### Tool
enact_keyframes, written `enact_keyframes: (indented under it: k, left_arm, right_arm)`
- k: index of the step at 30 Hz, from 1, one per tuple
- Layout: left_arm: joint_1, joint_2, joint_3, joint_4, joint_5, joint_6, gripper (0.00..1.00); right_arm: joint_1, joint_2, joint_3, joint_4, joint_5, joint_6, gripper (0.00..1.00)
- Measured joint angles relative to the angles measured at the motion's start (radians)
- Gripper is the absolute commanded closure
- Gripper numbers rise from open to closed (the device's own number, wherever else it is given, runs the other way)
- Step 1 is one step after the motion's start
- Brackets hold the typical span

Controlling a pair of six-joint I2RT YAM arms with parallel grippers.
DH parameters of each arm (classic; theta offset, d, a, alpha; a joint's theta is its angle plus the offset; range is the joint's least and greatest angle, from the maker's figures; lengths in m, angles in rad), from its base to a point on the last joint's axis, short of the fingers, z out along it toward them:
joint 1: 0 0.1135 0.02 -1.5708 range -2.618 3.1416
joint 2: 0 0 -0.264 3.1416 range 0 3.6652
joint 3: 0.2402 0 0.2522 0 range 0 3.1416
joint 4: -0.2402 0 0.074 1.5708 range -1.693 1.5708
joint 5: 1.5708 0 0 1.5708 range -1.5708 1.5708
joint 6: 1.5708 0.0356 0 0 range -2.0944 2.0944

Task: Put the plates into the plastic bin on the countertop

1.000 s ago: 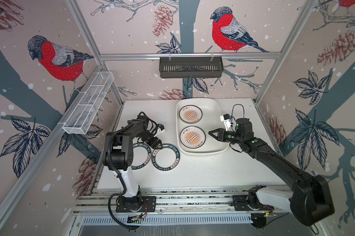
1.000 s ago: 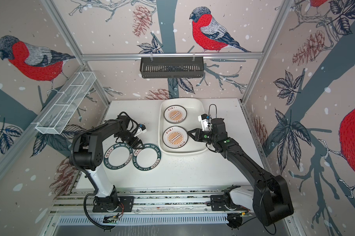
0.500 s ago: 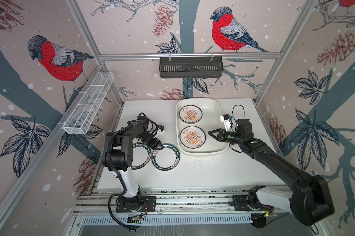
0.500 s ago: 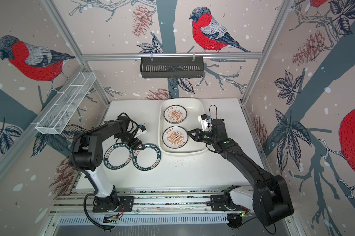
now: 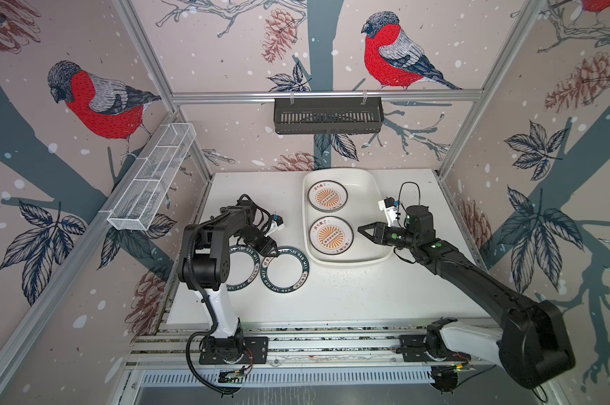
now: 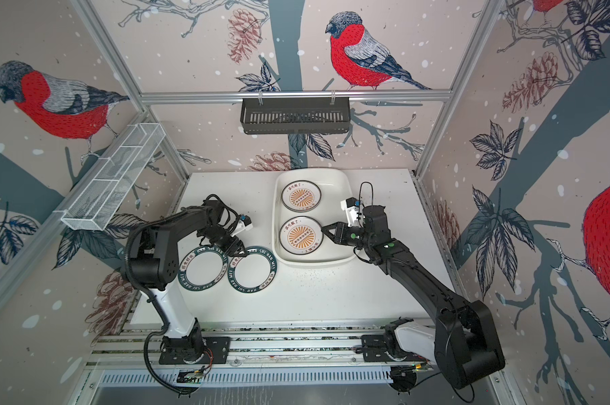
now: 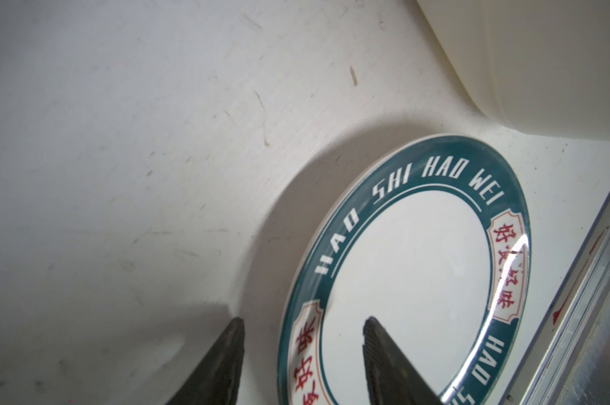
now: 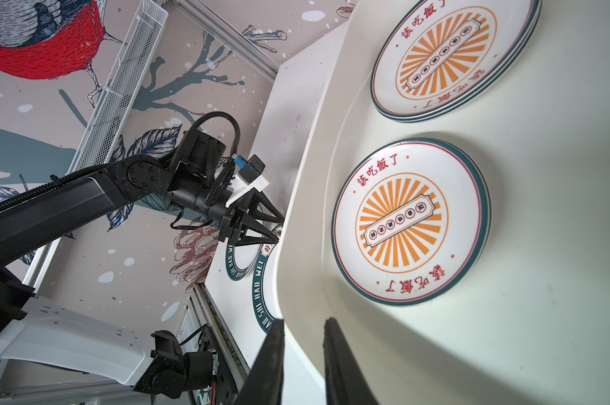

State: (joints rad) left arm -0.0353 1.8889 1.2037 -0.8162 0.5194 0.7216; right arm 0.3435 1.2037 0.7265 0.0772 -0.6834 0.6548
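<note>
Left gripper [image 7: 303, 321] set astride the rim of a green-rimmed plate [image 7: 408, 280]; pick-up not yet made.

Its fingers [image 7: 226, 354] stand spread, one over the table [image 7: 121, 175] outside the rim, one over the white centre, with no pinch visible. This is judged deliberate, since a flat plate offers only its edge to grasp. In both top views this plate lies left of centre, just beside the bin [image 5: 363, 189] but outside it. A second green-rimmed plate [image 5: 244, 270] lies flat at its left, partly under the arm. The right gripper [image 5: 360, 229], fingers narrowly parted and empty, hovers over the bin's right half, clear of the two sunburst plates [image 5: 330, 235] inside. The farther one tops a stack.
</note>
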Motion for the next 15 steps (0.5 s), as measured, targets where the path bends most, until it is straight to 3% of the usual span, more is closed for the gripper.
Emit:
enact_keyframes:
  k: [15]
  left_arm:
    - [0.000, -0.002, 0.000, -0.003, 0.001, 0.011, 0.55]
  right_arm:
    - [-0.002, 0.008, -0.014, 0.018, -0.004, 0.004, 0.77]
